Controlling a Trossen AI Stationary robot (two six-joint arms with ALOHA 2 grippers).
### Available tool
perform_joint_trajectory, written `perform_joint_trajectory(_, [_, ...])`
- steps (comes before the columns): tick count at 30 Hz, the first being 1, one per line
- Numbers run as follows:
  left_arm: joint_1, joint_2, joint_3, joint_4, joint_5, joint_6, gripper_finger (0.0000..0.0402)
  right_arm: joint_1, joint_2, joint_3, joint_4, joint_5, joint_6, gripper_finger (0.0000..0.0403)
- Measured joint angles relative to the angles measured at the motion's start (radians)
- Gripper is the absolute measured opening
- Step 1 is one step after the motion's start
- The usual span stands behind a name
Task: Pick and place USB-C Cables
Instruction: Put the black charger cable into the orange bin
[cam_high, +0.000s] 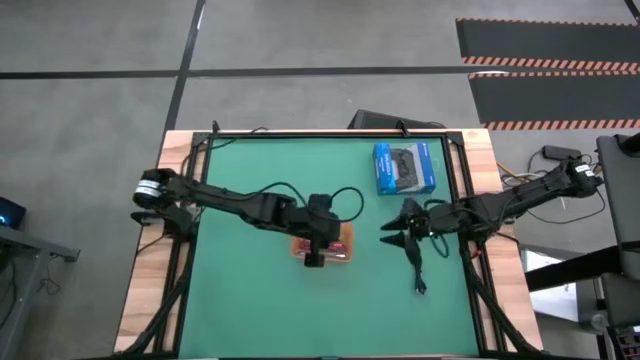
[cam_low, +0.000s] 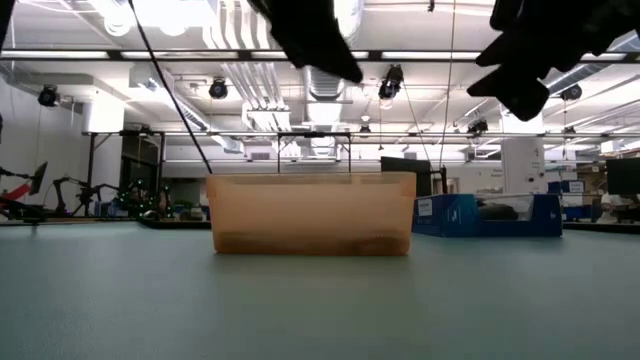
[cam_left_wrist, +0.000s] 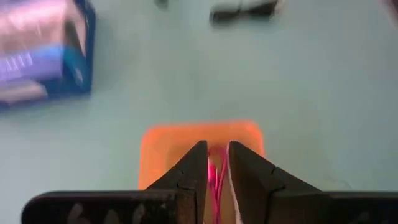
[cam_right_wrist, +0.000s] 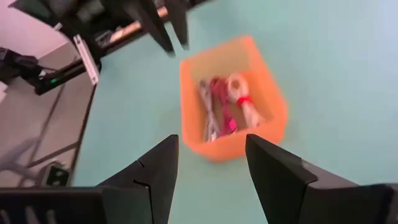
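Three cable bundles, silver-grey (cam_right_wrist: 208, 112), magenta (cam_right_wrist: 222, 107) and white (cam_right_wrist: 241, 99), lie in the orange tray (cam_right_wrist: 273, 127) at frame centre; the black cable (cam_high: 417, 268) lies lower right. Light and floppy, it is best pinched mid-bundle. The left gripper (cam_left_wrist: 217, 169) hangs nearly closed over the tray; the right gripper (cam_right_wrist: 208, 165) is partly open.

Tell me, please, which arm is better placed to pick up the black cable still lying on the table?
The right arm, probably. Its open hand hangs just beside the black cable on the mat, while the left hand sits over the orange tray, where the other cables already lie.
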Motion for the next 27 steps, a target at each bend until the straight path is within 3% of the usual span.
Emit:
perform_joint_trajectory(7, [-0.009, -0.141, -0.165, 0.252, -0.013, 0.056, 0.0052, 0.076, 0.137, 0.058, -0.037, -0.022, 0.205, 0.0178])
perform_joint_trajectory(13, [-0.008, -0.271, -0.291, 0.426, -0.043, 0.084, 0.0052, 0.159, 0.226, 0.157, -0.244, -0.021, 0.429, 0.0178])
perform_joint_trajectory(20, [-0.008, -0.387, -0.365, 0.469, -0.052, 0.101, 0.0052, 0.245, 0.321, 0.295, -0.579, -0.025, 0.693, 0.0178])
perform_joint_trajectory(27, [-0.007, -0.458, -0.405, 0.478, -0.054, 0.101, 0.0052, 0.300, 0.387, 0.379, -0.767, -0.131, 0.941, 0.0178])
